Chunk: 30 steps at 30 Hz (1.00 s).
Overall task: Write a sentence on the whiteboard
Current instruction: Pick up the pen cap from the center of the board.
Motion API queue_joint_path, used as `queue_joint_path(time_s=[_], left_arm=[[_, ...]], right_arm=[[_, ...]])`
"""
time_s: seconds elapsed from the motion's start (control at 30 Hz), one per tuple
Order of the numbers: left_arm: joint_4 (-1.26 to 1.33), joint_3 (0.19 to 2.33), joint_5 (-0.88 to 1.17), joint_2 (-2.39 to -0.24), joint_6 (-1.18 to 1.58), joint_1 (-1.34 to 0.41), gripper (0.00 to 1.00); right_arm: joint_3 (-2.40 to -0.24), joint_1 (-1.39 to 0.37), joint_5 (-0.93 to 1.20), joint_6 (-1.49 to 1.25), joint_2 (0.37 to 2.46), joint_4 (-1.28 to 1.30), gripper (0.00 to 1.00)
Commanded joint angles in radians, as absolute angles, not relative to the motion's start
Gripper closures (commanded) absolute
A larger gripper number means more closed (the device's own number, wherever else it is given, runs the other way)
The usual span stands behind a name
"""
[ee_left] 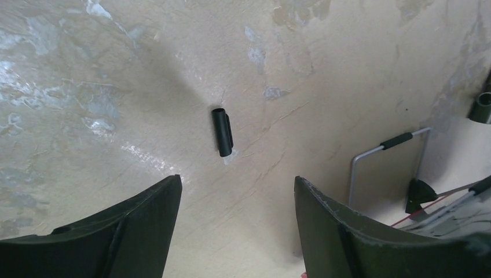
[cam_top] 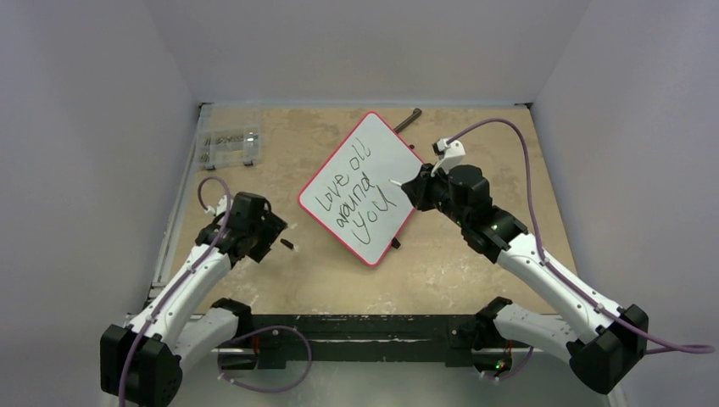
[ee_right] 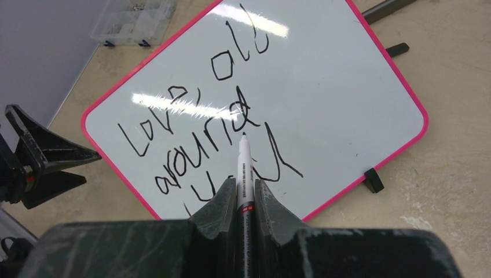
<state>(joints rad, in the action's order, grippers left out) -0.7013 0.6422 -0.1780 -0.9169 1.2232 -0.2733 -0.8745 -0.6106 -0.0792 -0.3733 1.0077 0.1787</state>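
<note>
Right gripper [ee_right: 244, 188]: clamped on marker [ee_right: 243, 165], tip over whiteboard [ee_right: 347, 87], mid-table [cam_top: 475, 271]. Sentence [ee_right: 202, 133]: apparently complete. Left gripper [ee_left: 236, 180]: wide, empty, above cap [ee_left: 222, 132]. Next, likely: recapping, demanding careful alignment.

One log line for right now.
right gripper shut on marker | left gripper open near cap | whiteboard sentence reads Love all around you

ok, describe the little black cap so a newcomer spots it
Start at the pink-rimmed whiteboard, then look off its left corner toward the left gripper. The cap lies ahead of its open jaws: a short black tube with a clip, alone on the table.
</note>
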Motion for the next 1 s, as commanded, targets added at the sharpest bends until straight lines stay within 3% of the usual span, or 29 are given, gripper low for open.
queue_joint_path(time_s=[0.0, 0.13, 0.23, 0.47, 0.53, 0.97], left_arm=[[-0.683, 0.667, -0.254, -0.996, 1.381, -0.352, 0.31], [-0.697, 0.7, -0.295, -1.071, 1.448, -0.408, 0.34], [-0.663, 0.67, -0.292, -1.09, 1.511, -0.413, 0.46], [-0.643, 0.664, -0.322, -1.133, 1.541, -0.416, 0.51], [-0.656, 0.675, -0.316, -1.162, 1.555, -0.417, 0.58], [-0.751, 0.796, -0.283, -1.377, 1.58, -0.419, 0.56]], right_arm=[[-0.87, -0.615, -0.071, -0.366, 0.997, 0.127, 1.0], [-0.871, -0.615, -0.069, -0.36, 1.002, 0.126, 1.0], [-0.871, -0.615, -0.075, -0.353, 1.0, 0.13, 1.0], [-0.867, -0.615, -0.068, -0.35, 1.004, 0.125, 1.0], [-0.868, -0.615, -0.067, -0.351, 1.007, 0.122, 1.0], [-0.868, -0.613, -0.066, -0.348, 1.028, 0.11, 1.0]])
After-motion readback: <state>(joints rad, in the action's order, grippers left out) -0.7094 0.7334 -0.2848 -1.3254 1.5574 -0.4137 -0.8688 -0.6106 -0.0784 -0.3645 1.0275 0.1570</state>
